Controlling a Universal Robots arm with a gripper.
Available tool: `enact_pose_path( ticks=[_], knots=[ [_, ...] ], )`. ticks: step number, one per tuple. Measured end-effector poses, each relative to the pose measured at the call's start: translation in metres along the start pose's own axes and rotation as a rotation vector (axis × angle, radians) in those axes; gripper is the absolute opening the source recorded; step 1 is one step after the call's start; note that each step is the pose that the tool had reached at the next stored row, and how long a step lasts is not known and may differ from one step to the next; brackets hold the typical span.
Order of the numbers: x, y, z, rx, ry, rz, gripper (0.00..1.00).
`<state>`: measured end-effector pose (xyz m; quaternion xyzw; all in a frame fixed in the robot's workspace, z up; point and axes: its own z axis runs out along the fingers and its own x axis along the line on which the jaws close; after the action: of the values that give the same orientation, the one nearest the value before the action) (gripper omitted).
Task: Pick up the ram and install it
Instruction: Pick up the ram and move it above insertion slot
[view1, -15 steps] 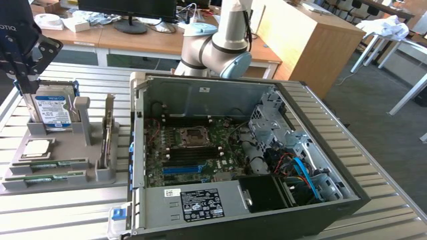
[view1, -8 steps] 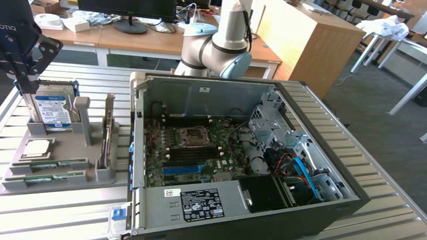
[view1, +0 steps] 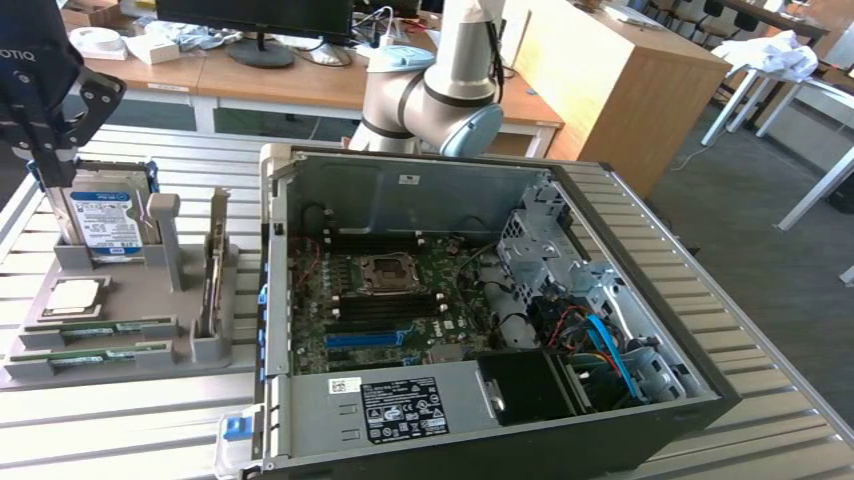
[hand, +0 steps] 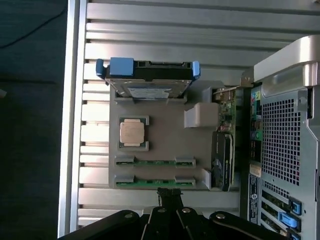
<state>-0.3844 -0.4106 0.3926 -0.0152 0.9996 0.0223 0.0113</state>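
A slatted metal tabletop (view1: 134, 420) carried a grey moulded tray (view1: 134, 290). Just beside the tray, on the exterior view's right, an open computer case (view1: 400, 185) lay on its side. In the tray, a blue-labelled silver hard drive (view1: 104, 215) stood upright in a slot. A square silver processor chip (view1: 74, 297) lay flat near it, and an expansion card (view1: 214, 260) stood on edge nearest the case. The case held a green motherboard (view1: 387, 300) and blue cables (view1: 607, 340). Wooden desks (view1: 627, 70) and a monitor (view1: 254, 15) stood behind.
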Motion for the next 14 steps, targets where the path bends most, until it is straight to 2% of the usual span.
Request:
enact_pose_path(
  ticks=[14],
  knots=[
    [0.0,0.0,0.0,-0.0055,0.0111,-0.25,0.1]
  ],
)
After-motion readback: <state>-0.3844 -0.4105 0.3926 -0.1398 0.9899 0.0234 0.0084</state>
